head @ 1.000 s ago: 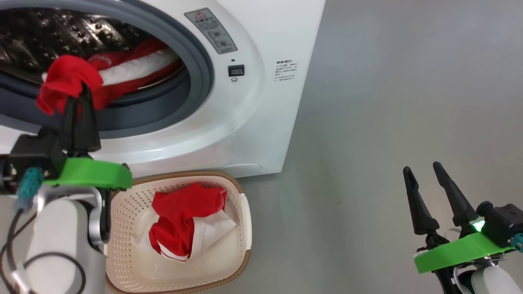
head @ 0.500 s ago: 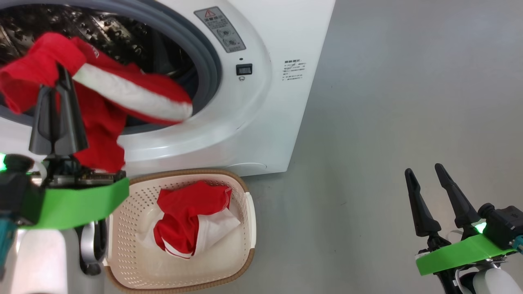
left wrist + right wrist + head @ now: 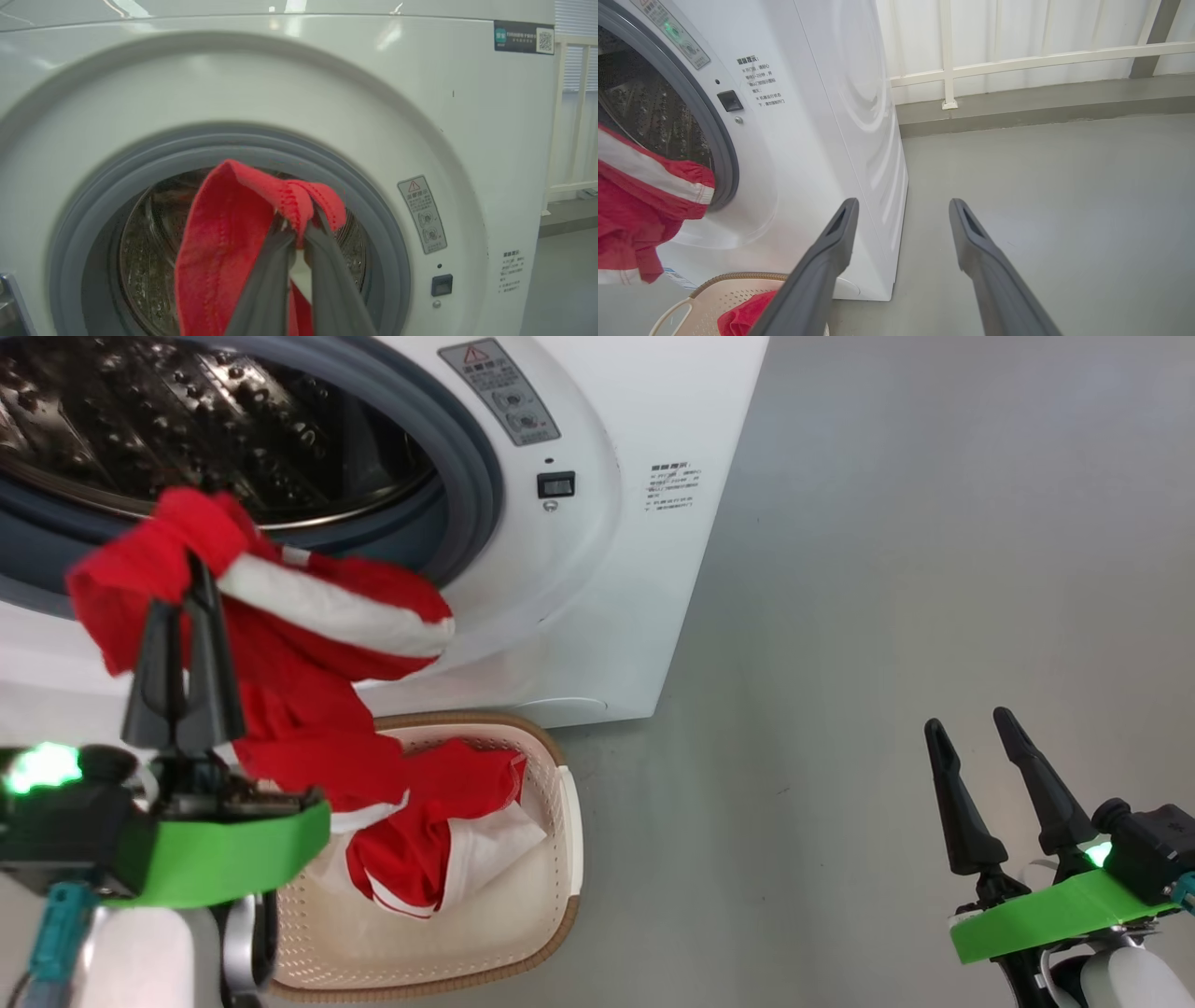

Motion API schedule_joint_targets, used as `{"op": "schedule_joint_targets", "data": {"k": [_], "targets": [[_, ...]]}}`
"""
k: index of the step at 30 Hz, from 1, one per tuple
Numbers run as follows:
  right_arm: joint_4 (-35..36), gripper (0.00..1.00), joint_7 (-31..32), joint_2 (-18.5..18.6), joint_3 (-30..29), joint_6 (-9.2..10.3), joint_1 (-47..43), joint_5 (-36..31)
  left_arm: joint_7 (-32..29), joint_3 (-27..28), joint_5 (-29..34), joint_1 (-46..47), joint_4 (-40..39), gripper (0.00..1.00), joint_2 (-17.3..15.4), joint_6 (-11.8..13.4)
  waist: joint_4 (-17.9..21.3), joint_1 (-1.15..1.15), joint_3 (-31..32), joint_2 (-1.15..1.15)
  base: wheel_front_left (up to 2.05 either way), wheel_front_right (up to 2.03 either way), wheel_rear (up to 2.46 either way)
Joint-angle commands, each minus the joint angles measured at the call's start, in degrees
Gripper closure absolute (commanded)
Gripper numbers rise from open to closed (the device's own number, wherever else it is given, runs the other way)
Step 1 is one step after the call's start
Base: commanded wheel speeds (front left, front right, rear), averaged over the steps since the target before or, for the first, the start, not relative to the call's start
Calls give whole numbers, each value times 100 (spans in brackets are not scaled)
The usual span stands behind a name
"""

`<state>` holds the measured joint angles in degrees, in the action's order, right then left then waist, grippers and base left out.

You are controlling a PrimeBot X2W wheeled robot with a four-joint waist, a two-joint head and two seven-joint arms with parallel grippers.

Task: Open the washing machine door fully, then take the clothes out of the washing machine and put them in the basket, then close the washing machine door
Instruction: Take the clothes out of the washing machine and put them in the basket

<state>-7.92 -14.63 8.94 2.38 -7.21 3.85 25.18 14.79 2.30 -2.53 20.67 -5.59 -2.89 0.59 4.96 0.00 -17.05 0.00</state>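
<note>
Nearest me, at my lower right, my right gripper (image 3: 966,719) hangs over the bare grey floor (image 3: 887,569) with its two long dark fingers spread wide and nothing between them; the right wrist view shows the same gap (image 3: 903,201). At my lower left, my left gripper (image 3: 177,583) points up with its fingers pinched together on a fold of a bright red soft fabric garment (image 3: 308,616) with a broad white trim band. In the left wrist view the cloth is bunched over the fingertips (image 3: 301,224) and drapes down on their left side. The garment is clear of the machine's opening and hangs in front of it. Its lower end reaches down to the far left part of the small cream-white perforated plastic basket (image 3: 560,840) with the brown woven-look rim. I cannot tell whether it touches what lies there. Inside the basket lies a second red and white piece of clothing (image 3: 439,840), crumpled against the bottom. The basket stands on the floor just in front of the big white boxy front-loading washing machine (image 3: 635,569). Beyond my left fingers, the grey rubber ring (image 3: 467,495) frames the perforated steel drum (image 3: 187,429). A grey warning label (image 3: 499,392) sits to the ring's right. Farthest off, past the machine's side, a white railing (image 3: 1017,60) runs along the wall.
</note>
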Motion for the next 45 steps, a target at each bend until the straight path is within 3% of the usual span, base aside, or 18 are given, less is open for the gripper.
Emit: {"op": "schedule_joint_targets", "data": {"k": [1,18,45], "targets": [[157,0,-37,88,101,-28,77,1,20,158,-25,-120,-27,100,-84,49,18,0,-34,0,0,0,0],[229,0,-37,82,124,-28,371,31,20,101,-102,-261,1906,100,-11,-3,159,0,-564,0,0,0,0],[330,0,-37,-1,391,-28,1030,84,20,87,66,1169,5554,100,-195,-373,536,0,-1839,0,0,0,0]]}}
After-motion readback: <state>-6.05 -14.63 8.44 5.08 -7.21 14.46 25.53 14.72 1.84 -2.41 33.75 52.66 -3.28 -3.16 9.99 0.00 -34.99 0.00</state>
